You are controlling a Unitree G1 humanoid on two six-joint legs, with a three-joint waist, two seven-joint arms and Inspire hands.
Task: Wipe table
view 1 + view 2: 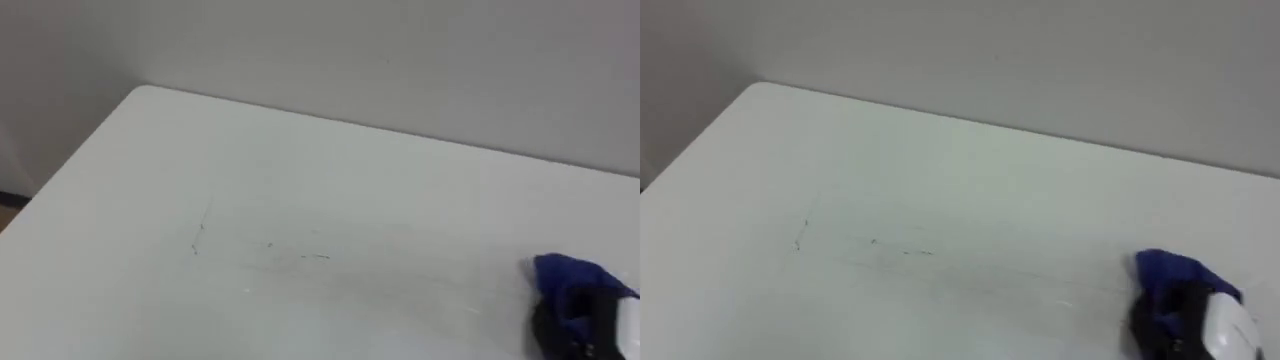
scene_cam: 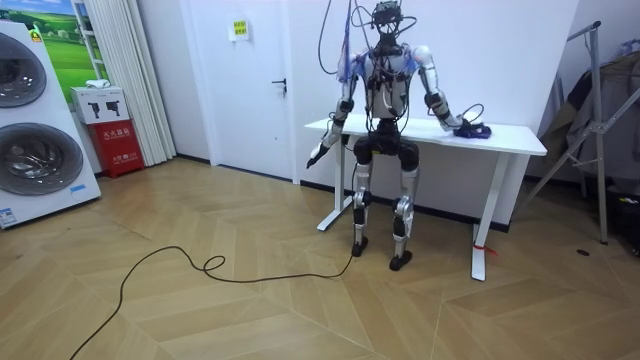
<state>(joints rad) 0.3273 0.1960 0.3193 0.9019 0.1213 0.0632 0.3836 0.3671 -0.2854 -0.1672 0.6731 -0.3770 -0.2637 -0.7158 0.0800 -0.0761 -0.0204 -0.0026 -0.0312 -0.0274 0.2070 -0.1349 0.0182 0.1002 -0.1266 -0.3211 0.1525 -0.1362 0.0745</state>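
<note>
**Left eye view**
- Table: white, smooth and bare over most of its top. Its rounded far-left corner is set near a plain pale wall.
- Marks: thin, faint strokes like pen lines are seen left of the middle, with shorter ones just to their right. They are judged unwiped.
- Cloth: blue and bunched, lying on the table at the lower right, well apart from the marks.
- Right hand: dark, set at the near side of the cloth and touching it. Whether the cloth is gripped or merely pressed down cannot be told.
- Progress: no damp streak is seen, so the stretch already covered cannot be judged. The marked middle and the whole left part are taken as work left to do — a long sweep leftward is called for.

**Right eye view**
- The same cloth and hand are found at the lower right, with the marks well to their left.

**Room view**
- The robot is seen upright at the table's long side, back to the camera. Its right arm is reached out to the end at the room view's right, where the cloth lies.
- Left hand: hung below the tabletop at the other end, holding nothing that can be made out. It is fully open.
- Room: wooden floor, white door, washing machines with a red box beside them, and a metal stand at the far right.
</note>
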